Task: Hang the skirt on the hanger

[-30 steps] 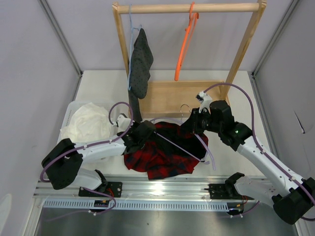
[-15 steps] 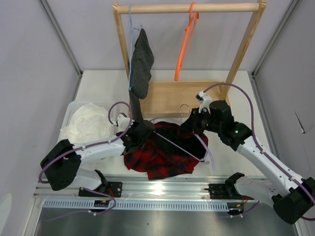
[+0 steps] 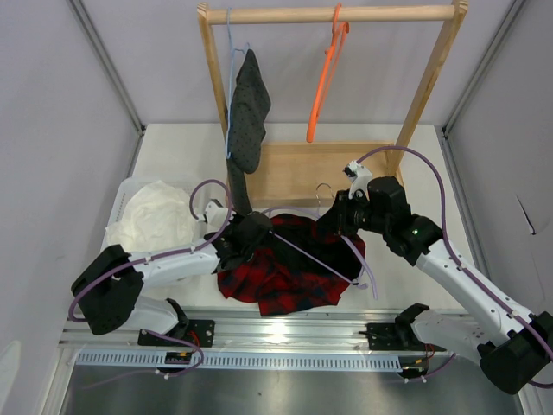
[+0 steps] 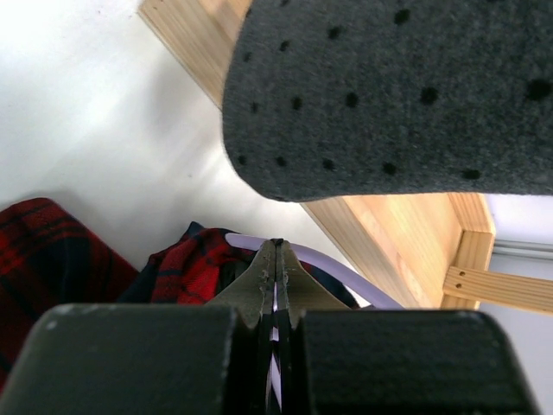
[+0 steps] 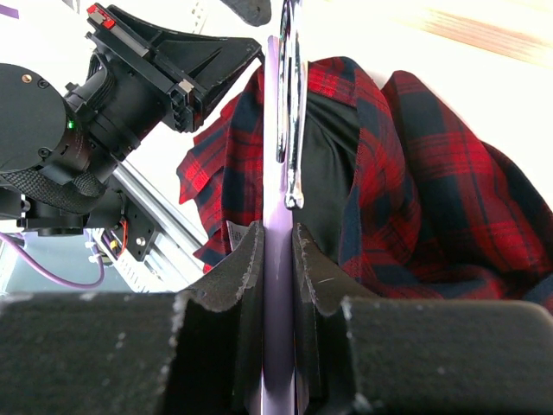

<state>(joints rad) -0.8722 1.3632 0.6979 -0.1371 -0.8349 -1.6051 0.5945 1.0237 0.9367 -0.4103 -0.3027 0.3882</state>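
Observation:
The red-and-black plaid skirt [image 3: 289, 272] lies crumpled on the table between the arms. The lilac hanger [image 3: 315, 258] lies across it, its metal hook [image 3: 324, 190] pointing toward the rack. My left gripper [image 3: 249, 232] is at the skirt's left edge, jaws shut with a thin lilac strip of the hanger behind them. In the left wrist view the gripper [image 4: 278, 246] has the hanger's bar [image 4: 346, 275] and skirt [image 4: 190, 264] just beyond it. My right gripper [image 3: 341, 216] is shut on the hanger [image 5: 274, 130] just below its hook [image 5: 290, 112], above the skirt [image 5: 415, 190].
A wooden rack [image 3: 333, 14] stands at the back with its base board [image 3: 302, 169]. On it hang a dark grey dotted garment [image 3: 246, 108] on a light blue hanger and an orange hanger [image 3: 327, 73]. A white cloth [image 3: 155, 216] lies in a basket at the left.
Hardly anything: the left arm has shifted very slightly, and both grippers stay shut.

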